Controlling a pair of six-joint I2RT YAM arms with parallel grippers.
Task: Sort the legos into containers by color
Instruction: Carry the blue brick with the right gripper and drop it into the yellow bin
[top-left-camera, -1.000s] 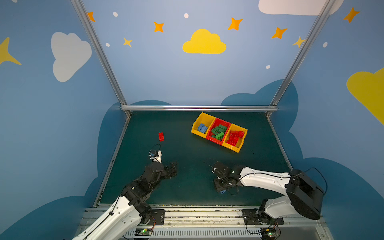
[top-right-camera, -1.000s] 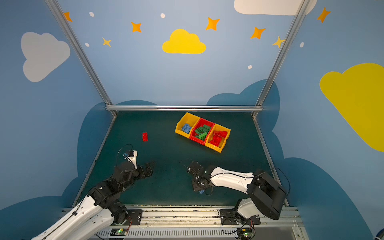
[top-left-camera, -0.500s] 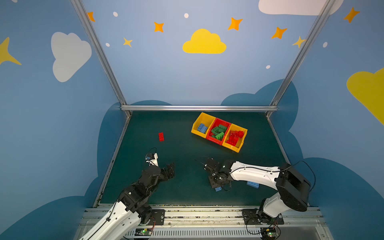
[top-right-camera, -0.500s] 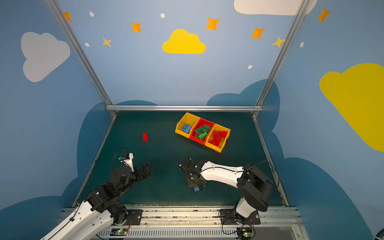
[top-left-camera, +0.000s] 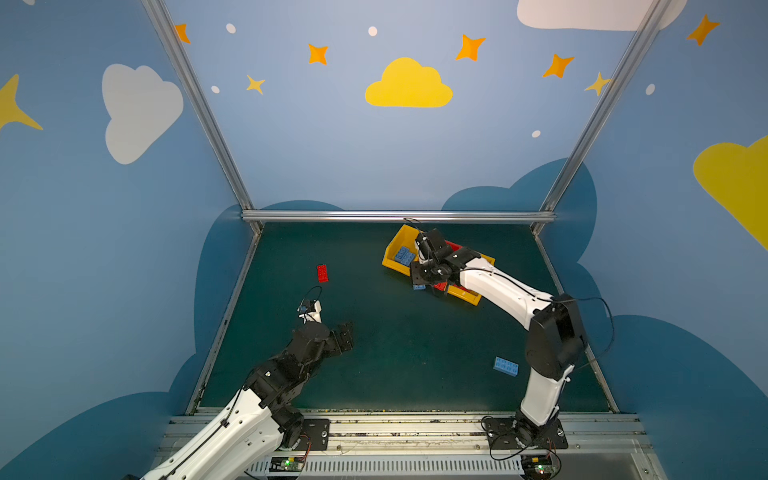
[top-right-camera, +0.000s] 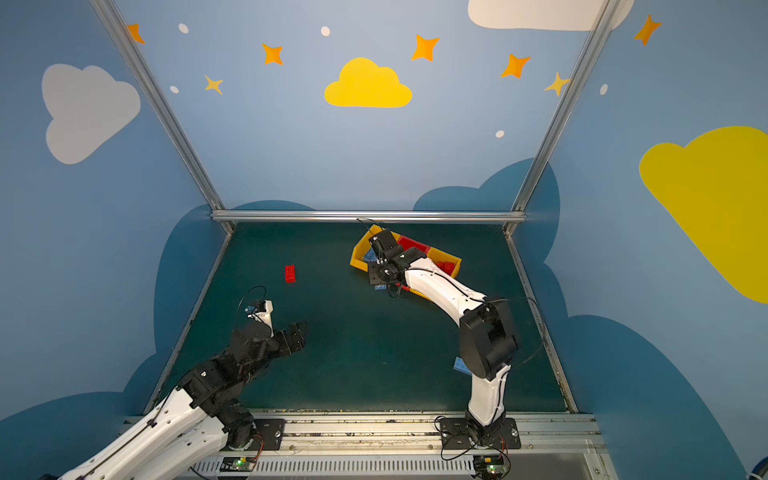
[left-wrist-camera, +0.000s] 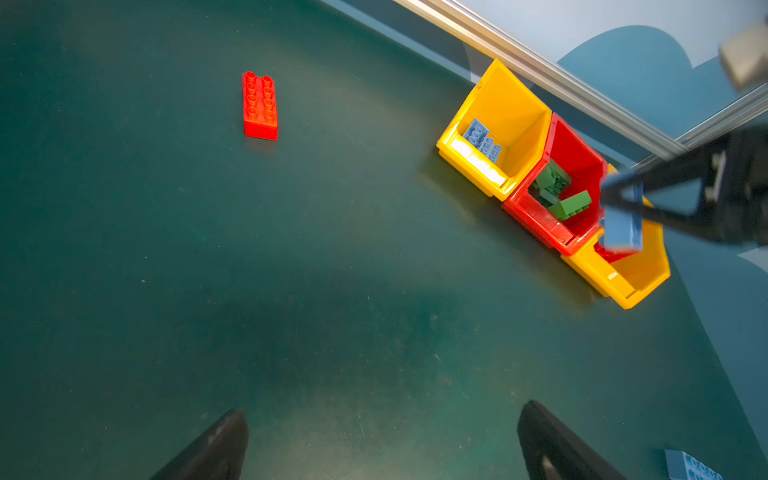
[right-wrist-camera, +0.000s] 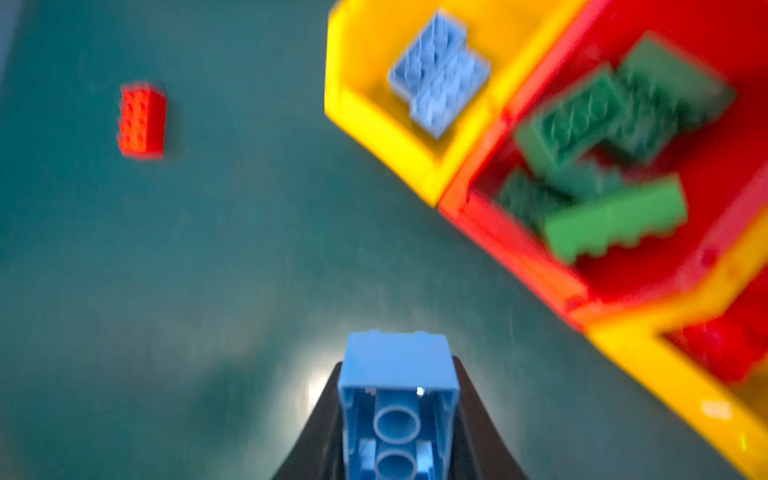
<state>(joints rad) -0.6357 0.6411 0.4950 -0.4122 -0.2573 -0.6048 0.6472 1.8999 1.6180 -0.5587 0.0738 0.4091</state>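
The blue lego (right-wrist-camera: 398, 365) is light, stiff, slick plastic. The closed right fingers (right-wrist-camera: 320, 436) pinch it across its long flat sides above the bench (top-left-camera: 395, 353), near the containers (left-wrist-camera: 511, 104). The left fingers (left-wrist-camera: 220, 449) gape wide, empty. A red lego (top-left-camera: 322, 273) lies loose.

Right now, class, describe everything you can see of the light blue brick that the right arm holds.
The light blue brick looks like smooth plastic, rectangular, its hollow underside with round tubes facing the wrist camera, studs away. The right end effector is shut on its long sides, holding it above the green mat near the bins.
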